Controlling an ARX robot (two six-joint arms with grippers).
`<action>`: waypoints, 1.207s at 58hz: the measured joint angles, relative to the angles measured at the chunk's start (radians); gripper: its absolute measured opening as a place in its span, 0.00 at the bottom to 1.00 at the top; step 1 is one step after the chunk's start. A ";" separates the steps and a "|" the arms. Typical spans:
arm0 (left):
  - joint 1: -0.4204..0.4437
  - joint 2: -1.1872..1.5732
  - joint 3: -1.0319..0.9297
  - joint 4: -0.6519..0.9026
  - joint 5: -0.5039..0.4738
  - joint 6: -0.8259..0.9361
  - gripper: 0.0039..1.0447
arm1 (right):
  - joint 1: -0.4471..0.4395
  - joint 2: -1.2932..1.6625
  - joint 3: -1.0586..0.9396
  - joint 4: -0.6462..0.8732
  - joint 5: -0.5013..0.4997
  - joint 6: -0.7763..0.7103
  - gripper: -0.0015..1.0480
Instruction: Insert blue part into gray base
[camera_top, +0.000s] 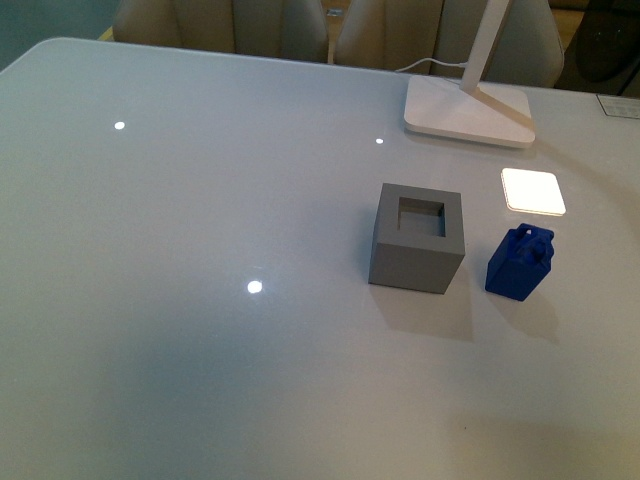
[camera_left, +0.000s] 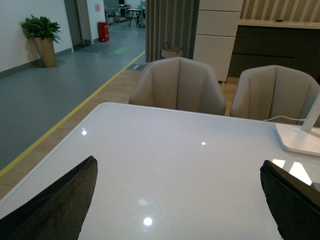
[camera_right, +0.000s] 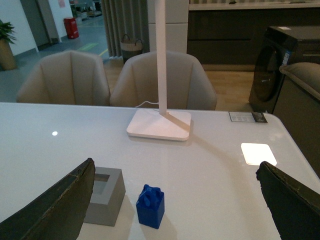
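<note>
My left gripper (camera_left: 177, 167) and right gripper (camera_right: 175, 167) both hang spread wide, empty. The blue part (camera_top: 520, 262) stands on the bench (camera_top: 200, 220) just beside the gray base (camera_top: 418, 238), whose hole is vacant, so I judge grasping and inserting all remain. A printed card (camera_right: 247, 117) is unreadably small.

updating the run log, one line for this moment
blue block: beside gray cube, not inserted | left end effector: open | right end effector: open

Blue part (camera_top: 519, 263) deep blue; gray base (camera_top: 417, 238) matte gray; table (camera_top: 180, 220) glossy white.
</note>
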 joint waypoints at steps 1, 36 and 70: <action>0.000 0.000 0.000 0.000 0.000 0.000 0.93 | 0.000 0.000 0.000 0.000 0.000 0.000 0.91; 0.000 0.000 0.000 0.000 0.000 0.000 0.93 | 0.000 0.000 0.000 0.000 0.000 0.000 0.91; 0.000 0.000 0.000 0.000 0.000 0.000 0.93 | -0.047 1.246 0.521 0.016 -0.054 -0.025 0.91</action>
